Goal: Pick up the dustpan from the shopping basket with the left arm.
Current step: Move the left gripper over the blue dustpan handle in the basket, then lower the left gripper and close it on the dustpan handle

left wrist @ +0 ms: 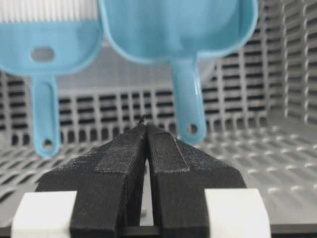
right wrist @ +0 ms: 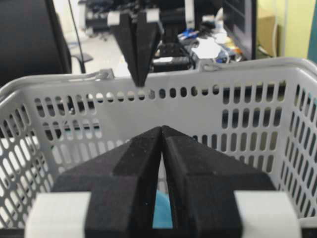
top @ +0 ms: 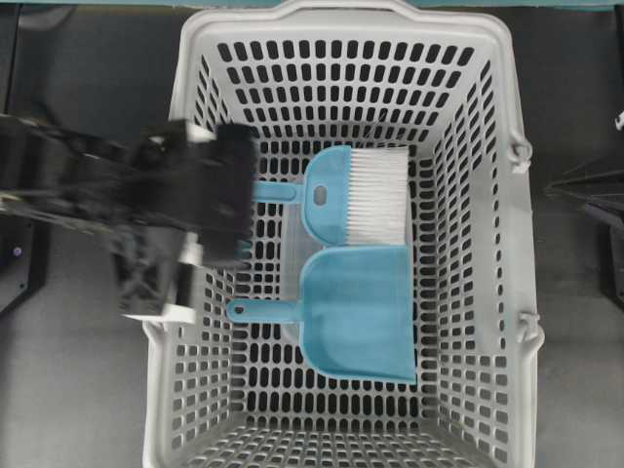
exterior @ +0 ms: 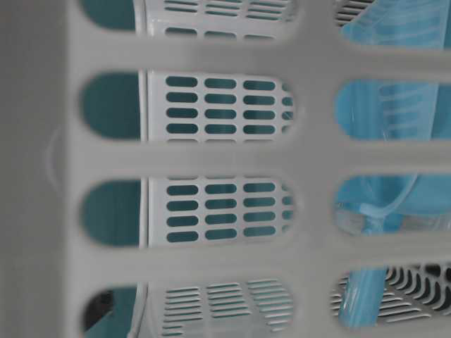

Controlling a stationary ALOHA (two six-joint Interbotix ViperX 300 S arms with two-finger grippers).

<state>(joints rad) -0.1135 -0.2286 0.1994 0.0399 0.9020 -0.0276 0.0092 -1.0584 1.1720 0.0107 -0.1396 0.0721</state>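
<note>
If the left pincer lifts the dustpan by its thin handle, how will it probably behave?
The dustpan looks like thin moulded plastic, so probably light and stiff. Held only by its narrow handle, the wide pan may droop or swing. The smooth surface could slip.

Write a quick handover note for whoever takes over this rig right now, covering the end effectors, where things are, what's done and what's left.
Left end effector: shut, empty, pointing into the large light-grey slotted plastic basket.
Right end effector: shut, empty, outside the basket's rim.
Small light-blue plastic dustpan: on a clear plastic container in the basket, handle toward the left arm, beside the light-blue hand brush with white bristles.
Done: approach only.
Left: open the left end effector, grasp the dustpan, lift it out.
</note>
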